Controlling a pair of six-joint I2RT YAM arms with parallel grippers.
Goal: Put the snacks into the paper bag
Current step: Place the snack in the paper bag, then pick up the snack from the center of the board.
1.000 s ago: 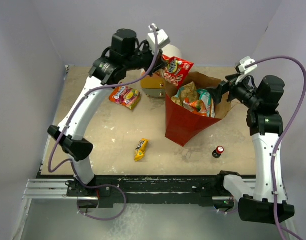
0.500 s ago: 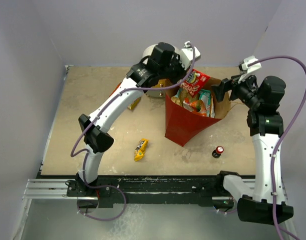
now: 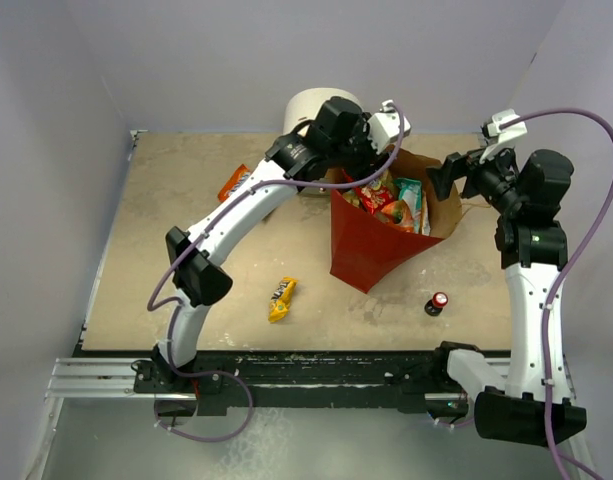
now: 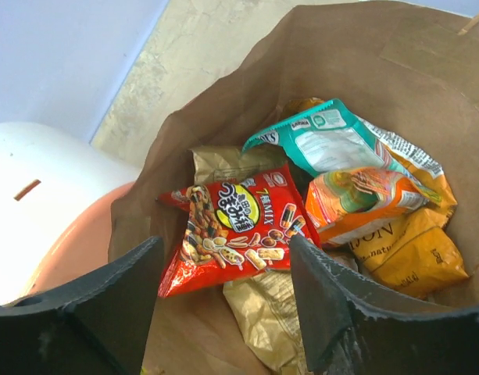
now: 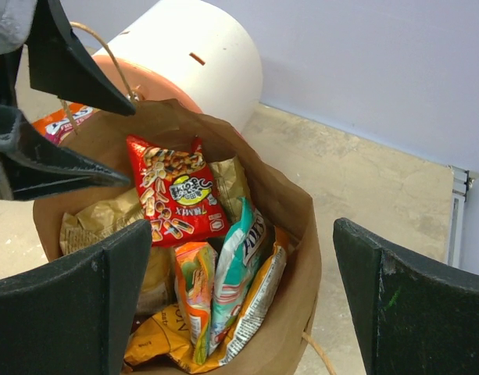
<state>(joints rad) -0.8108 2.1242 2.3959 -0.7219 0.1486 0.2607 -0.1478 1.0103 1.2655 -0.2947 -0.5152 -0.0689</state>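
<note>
Your left claw (image 4: 225, 244) hangs over the mouth of the paper bag (image 4: 395, 70), its fingers parted and gripping nothing. The red packet (image 4: 235, 226) lies loose inside the bag, below those fingers, next to a teal packet (image 4: 333, 144). Your right claw (image 5: 237, 230) stands wide open above the bag, empty. A yellow bar (image 3: 281, 298) lies out on the table (image 3: 186, 250).

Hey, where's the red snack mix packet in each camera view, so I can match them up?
Top external: the red packet sits at the left of the paper bag's open mouth.
Left wrist: red packet at centre frame, lying inside the bag.
Right wrist: red packet left of centre, against the bag's far wall.
Shared landmark: the teal packet next to it.
</note>
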